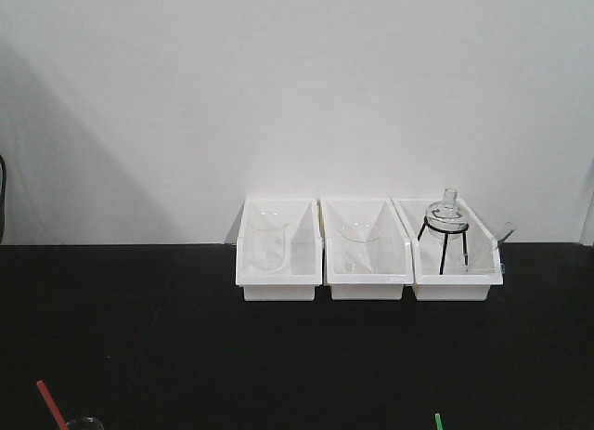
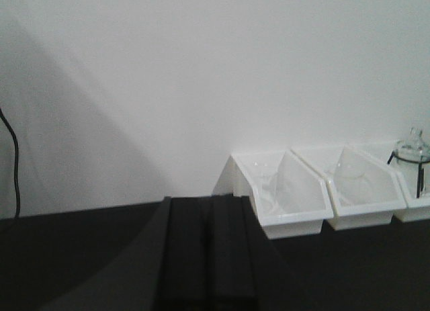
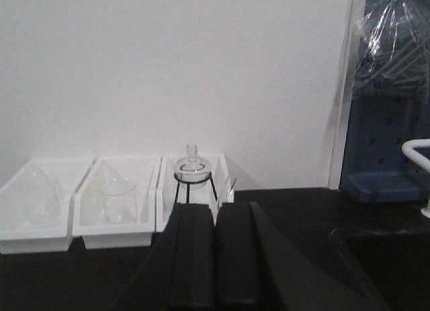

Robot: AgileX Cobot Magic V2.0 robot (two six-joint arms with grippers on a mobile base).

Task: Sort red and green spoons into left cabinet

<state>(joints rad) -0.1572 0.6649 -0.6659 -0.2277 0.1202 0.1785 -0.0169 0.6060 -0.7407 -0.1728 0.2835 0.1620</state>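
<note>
The red spoon shows only as a slanted red stick at the bottom left edge of the front view, rising from a glass rim. The green spoon shows only as a short green tip at the bottom edge, right of centre. The rest of both is cut off. My left gripper is shut and empty above the black table, pointing at the back wall. My right gripper is shut and empty, pointing at the right bin. Neither gripper shows in the front view. The pale grey cabinet is out of view.
Three white bins stand in a row against the white wall on the black table. They hold a beaker, another glass and a flask on a black tripod. A blue unit stands at the right.
</note>
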